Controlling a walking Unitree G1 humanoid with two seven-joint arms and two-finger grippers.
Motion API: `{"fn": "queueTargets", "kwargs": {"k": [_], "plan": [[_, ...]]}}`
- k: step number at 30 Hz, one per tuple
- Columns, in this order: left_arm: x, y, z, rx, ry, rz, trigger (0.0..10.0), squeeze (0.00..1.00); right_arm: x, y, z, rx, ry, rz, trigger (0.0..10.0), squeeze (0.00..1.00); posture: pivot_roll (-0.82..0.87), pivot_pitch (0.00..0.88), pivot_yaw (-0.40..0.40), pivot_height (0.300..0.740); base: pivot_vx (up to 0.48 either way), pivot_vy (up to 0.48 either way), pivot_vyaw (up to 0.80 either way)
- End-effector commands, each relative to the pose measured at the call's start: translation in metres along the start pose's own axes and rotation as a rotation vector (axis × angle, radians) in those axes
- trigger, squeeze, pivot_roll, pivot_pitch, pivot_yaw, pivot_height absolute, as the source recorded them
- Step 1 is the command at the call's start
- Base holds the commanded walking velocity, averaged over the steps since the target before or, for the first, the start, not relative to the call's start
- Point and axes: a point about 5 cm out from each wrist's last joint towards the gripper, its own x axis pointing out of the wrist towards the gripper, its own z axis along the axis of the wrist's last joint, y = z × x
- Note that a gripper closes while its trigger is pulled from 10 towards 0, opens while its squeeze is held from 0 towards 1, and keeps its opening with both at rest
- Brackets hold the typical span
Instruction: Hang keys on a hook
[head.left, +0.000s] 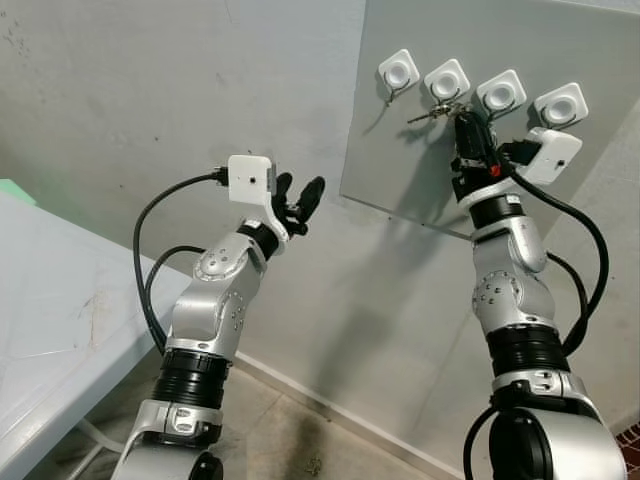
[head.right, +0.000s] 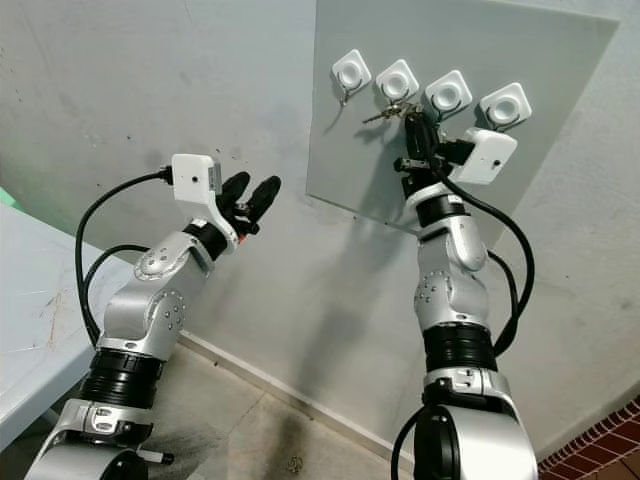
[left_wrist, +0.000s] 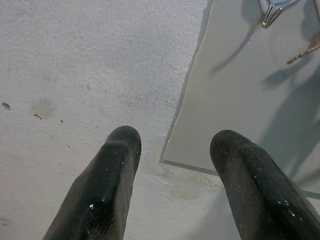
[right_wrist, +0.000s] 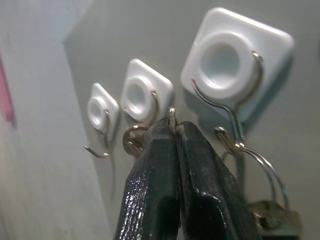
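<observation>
Four white square hooks are stuck in a row on a grey panel (head.left: 400, 165) on the wall. My right gripper (head.left: 462, 120) is raised to the row, between the second hook (head.left: 447, 79) and the third hook (head.left: 501, 94). It is shut on the key ring (right_wrist: 172, 116), and a key (head.left: 428, 115) sticks out to the left below the second hook. In the right wrist view a ring loop (right_wrist: 265, 167) lies against the wire of the nearest hook (right_wrist: 227, 60); I cannot tell whether it hangs on that wire. My left gripper (head.left: 300, 197) is open and held up left of the panel, holding nothing.
A pale table (head.left: 60, 320) stands at the left. The bare grey wall (head.left: 150, 90) runs behind both arms, with the floor (head.left: 290, 430) below. A strip of red brick (head.right: 600, 440) shows at the bottom right.
</observation>
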Motion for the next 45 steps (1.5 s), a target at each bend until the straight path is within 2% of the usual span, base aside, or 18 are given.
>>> {"fn": "queueTargets", "kwargs": {"k": [1,12,18,37,45], "plan": [[0.002,-0.002,0.007,0.004,-0.018,-0.011,10.0,0.00,0.006,0.009,0.010,0.021,-0.053,0.047,10.0,0.00,0.02,0.000,-0.035,0.740,0.000,0.000,0.00],[0.002,-0.003,0.007,-0.001,-0.020,-0.009,10.0,0.00,0.009,0.015,0.011,0.035,-0.050,0.084,10.0,0.00,0.02,0.000,-0.040,0.740,0.000,0.000,0.00],[0.002,-0.002,0.007,-0.002,-0.019,-0.006,10.0,0.00,0.008,0.010,0.003,0.024,0.007,0.045,10.0,0.00,0.02,0.000,-0.040,0.740,0.000,0.000,0.00],[0.001,-0.002,0.007,-0.007,-0.020,0.000,10.0,0.00,0.010,0.003,-0.001,0.055,0.064,-0.035,10.0,0.00,0.02,0.000,-0.043,0.740,0.000,0.000,0.00],[0.001,-0.001,0.008,-0.006,-0.021,0.001,10.0,0.00,0.000,0.002,-0.008,-0.026,0.111,0.015,10.0,0.00,0.02,0.000,-0.043,0.740,0.000,0.000,0.00]]}}
